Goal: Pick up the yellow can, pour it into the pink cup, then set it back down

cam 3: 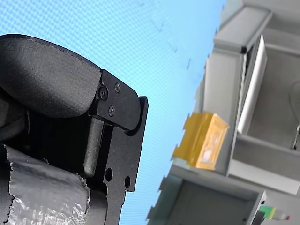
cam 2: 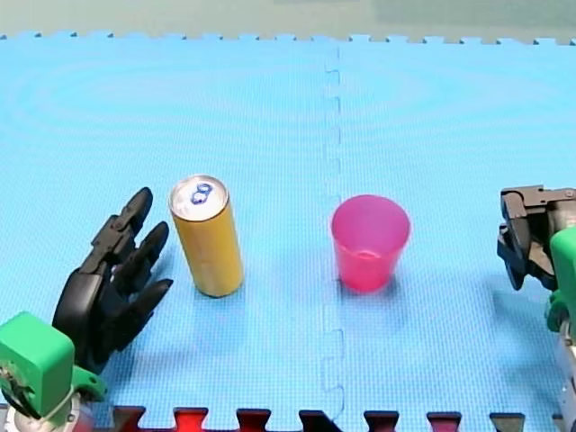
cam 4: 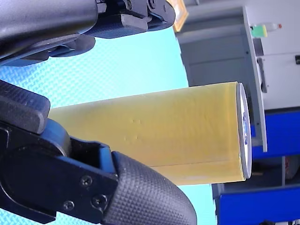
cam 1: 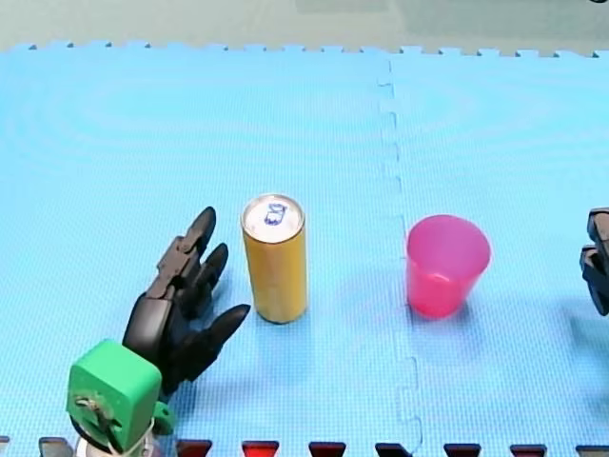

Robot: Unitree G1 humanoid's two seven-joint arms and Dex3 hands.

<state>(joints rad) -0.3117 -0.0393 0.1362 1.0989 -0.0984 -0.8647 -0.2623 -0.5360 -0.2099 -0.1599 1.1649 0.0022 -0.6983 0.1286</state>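
Hands hold nothing: left hand (cam 2: 112,270) unclenched just beside yellow can (cam 2: 209,238), right hand (cam 2: 526,238) right of pink cup (cam 2: 369,243), openness unclear.

Can (cam 1: 274,262) left of cup (cam 1: 445,267) — both on mat (cam 1: 285,124).

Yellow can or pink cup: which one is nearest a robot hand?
The yellow can, right beside the left hand. The pink cup stands farther off, between it and the right hand.
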